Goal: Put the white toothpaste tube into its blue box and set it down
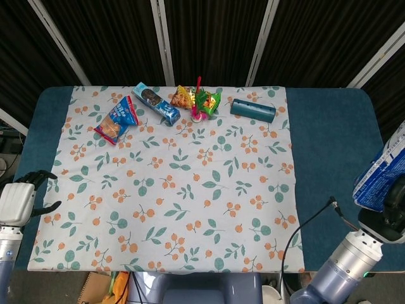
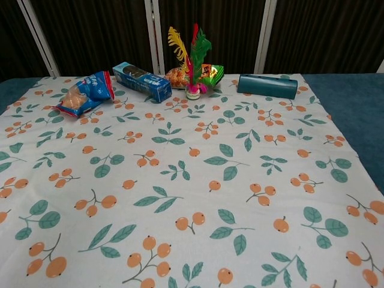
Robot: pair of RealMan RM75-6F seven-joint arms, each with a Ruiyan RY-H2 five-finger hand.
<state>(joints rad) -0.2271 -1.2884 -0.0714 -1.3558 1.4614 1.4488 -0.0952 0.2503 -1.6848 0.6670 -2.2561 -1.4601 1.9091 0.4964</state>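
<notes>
Tableside: blue box (image 1: 380, 174) above right fingers (image 1: 397, 201)

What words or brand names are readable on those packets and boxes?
None can be read.
Blue biscuit box: print too blurred.
Blue snack bag: print too small.
Orange and green snack packets: illegible.
Dark teal long box: no lettering shows.
Blue-and-white box in the right robot hand: blurred.

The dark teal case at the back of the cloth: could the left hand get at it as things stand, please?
Probably not easily: the left hand sits at the near left corner, while the dark teal case lies far back and right. Nothing blocks the way.
</notes>
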